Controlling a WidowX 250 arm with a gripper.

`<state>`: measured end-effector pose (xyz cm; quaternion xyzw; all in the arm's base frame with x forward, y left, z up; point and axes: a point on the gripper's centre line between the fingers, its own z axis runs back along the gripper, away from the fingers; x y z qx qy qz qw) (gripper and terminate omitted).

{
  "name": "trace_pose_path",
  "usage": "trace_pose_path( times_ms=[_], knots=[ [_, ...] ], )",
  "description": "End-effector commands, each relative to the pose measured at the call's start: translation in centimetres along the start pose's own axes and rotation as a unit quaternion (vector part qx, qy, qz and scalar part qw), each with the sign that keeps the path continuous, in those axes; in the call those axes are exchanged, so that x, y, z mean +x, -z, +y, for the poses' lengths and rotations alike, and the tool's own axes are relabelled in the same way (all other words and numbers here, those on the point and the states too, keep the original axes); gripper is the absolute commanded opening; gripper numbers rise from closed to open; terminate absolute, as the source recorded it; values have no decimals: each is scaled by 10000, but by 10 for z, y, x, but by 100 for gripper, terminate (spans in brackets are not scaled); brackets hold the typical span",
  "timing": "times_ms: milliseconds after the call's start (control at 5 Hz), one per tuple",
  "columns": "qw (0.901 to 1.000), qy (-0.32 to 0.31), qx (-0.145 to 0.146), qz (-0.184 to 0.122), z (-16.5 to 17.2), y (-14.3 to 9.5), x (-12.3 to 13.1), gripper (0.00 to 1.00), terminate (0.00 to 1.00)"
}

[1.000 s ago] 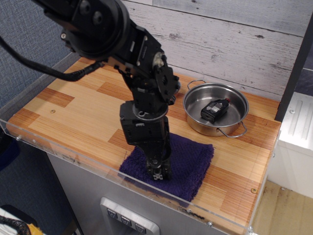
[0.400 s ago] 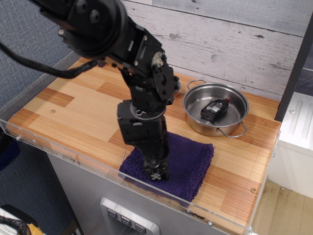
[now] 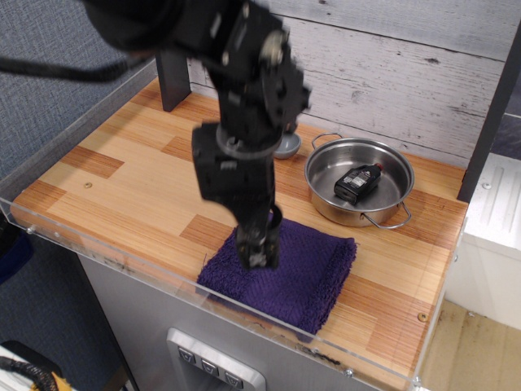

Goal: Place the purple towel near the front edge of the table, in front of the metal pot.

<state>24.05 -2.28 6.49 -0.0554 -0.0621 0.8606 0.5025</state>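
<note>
Dark purple fuzzy towel (image 3: pixel 285 273) flat at table (image 3: pixel 122 183) front edge, pincer (image 3: pixel 259 252) blurred, grip unclear

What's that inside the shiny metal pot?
A small black object lies on the bottom of the metal pot. It looks like a little gadget or bottle with a label; what it is exactly cannot be told. Whatever is under it is hidden.

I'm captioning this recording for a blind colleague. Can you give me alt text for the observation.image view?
A black robot arm's gripper hangs, motion-blurred, over a purple towel lying at the front edge of a striped wooden table. Behind the towel sits a shiny metal pot holding a small black object.
</note>
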Motion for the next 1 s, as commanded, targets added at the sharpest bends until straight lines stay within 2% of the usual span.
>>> trace_pose_path(
  times_ms=[0, 600, 800],
  knots=[
    [9982, -36, -365, 468, -10, -47, -17, 100, 0],
    [9982, -36, -365, 468, -10, -47, -17, 100, 0],
    [9982, -36, -365, 468, -10, -47, -17, 100, 100]
  ],
)
